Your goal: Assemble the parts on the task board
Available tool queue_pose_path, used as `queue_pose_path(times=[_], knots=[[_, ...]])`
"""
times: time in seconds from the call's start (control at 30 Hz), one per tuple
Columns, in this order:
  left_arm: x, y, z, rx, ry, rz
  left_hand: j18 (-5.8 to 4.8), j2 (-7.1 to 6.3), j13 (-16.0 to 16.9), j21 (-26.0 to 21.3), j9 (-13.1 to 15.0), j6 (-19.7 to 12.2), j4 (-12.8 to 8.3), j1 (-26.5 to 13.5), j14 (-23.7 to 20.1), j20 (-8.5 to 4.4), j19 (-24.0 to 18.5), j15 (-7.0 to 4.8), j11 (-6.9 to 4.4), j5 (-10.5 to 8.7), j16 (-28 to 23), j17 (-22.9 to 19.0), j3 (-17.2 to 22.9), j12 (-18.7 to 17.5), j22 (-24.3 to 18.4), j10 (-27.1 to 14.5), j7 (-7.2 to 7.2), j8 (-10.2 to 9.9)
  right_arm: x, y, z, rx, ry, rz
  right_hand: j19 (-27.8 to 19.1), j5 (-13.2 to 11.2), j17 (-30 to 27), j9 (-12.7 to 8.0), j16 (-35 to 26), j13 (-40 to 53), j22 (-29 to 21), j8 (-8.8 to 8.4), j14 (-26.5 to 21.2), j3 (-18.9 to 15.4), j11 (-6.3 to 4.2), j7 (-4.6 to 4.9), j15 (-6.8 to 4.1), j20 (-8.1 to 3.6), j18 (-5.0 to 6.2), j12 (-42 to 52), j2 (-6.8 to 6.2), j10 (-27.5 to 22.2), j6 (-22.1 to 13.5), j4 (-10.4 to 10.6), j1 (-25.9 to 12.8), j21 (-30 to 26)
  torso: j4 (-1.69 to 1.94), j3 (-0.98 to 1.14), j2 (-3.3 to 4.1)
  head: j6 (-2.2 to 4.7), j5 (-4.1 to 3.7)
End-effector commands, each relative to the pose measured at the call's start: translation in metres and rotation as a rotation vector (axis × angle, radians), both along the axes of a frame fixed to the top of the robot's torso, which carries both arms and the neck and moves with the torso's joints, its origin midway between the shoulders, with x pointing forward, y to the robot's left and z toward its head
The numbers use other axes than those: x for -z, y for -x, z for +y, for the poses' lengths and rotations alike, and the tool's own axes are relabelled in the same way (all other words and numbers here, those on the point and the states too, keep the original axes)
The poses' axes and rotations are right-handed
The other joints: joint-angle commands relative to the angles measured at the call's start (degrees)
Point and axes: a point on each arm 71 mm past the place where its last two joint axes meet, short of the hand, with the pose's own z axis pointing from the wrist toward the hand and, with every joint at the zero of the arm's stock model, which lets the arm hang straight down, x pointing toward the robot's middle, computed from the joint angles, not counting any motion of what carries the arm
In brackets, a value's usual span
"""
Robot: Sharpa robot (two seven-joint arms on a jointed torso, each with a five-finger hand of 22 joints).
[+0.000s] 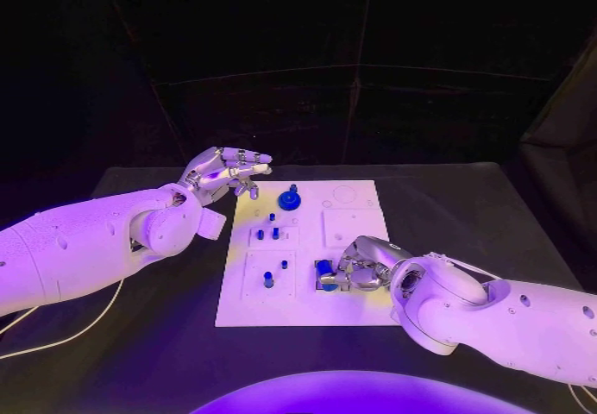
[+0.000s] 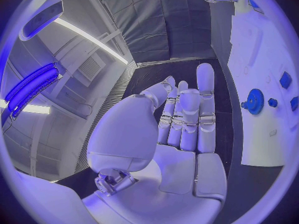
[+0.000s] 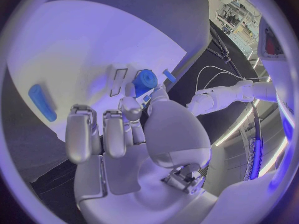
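Left arm: comes in from the left, forearm angled up toward the task board's (image 1: 355, 297) far left corner.
Left hand (image 1: 225, 171): hovers over the black table (image 1: 498, 216) just beside the board's far left edge, palm turned sideways, fingers stretched nearly straight and close together, grasping nothing; the left wrist view shows the palm bare.
Right arm: comes in from the lower right, bent so the wrist sits over the board's near right part.
Right hand (image 1: 358, 263): lowered onto the board, fingers curled down; in the right wrist view the thumb and a fingertip meet at a round blue part (image 3: 144, 79), though I cannot tell whether they grip it or only touch it.
Task board: white plate in the middle of the table, lying flat.
Blue gear (image 1: 289, 201): stands near the board's far edge, close to the left hand, untouched.
Small blue pegs (image 1: 267, 279): stand upright in the board's left column.
Blue bar (image 3: 42, 102): lies loose on the board, apart from the right hand.
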Motion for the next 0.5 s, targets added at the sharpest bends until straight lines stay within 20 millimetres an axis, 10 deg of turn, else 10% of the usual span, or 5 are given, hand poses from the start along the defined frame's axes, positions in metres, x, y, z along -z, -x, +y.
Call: queue_pose_path(times=[0.03, 0.5], knots=[[-0.0012, -0.0002, -0.0008, 0.009, 0.011, -0.002, 0.75, -0.07, 0.1, -0.2, -0.1, -0.1, 0.1, 0.0, -0.5, 0.12, 0.1, -0.07, -0.07, 0.15, 0.2, -0.1, -0.3, 0.2, -0.1, -0.3, 0.35, 0.1, -0.0030, 0.0010, 0.0031, -0.037, -0.019, -0.026, 1.1, -0.4, 0.4, 0.1, -0.1, 0.2, 2.6, -0.33, 3.3, -0.4, -0.14, 0.05, -0.22, -0.09, -0.85, 0.3, 0.27, 0.1, -0.1, 1.3, -0.9, 0.2, -0.08, 0.01, 0.04, 0.09, -0.02], [-0.0009, -0.0003, -0.0008, 0.009, 0.010, -0.001, 0.75, -0.07, 0.1, -0.2, -0.1, -0.1, 0.1, 0.0, -0.5, 0.12, 0.1, -0.07, -0.07, 0.15, 0.2, -0.1, -0.3, 0.2, -0.1, -0.3, 0.35, 0.1, -0.0023, 0.0002, 0.0025, -0.033, -0.037, -0.018, 1.1, -0.3, 0.6, 0.5, -0.1, 0.3, 2.7, -0.44, 3.4, -2.9, -0.13, 0.06, -0.21, -0.09, -0.86, 0.1, 1.70, 0.1, -0.2, 2.4, -7.8, 0.2, 0.00, -0.07, 0.05, -0.04, -0.06]])
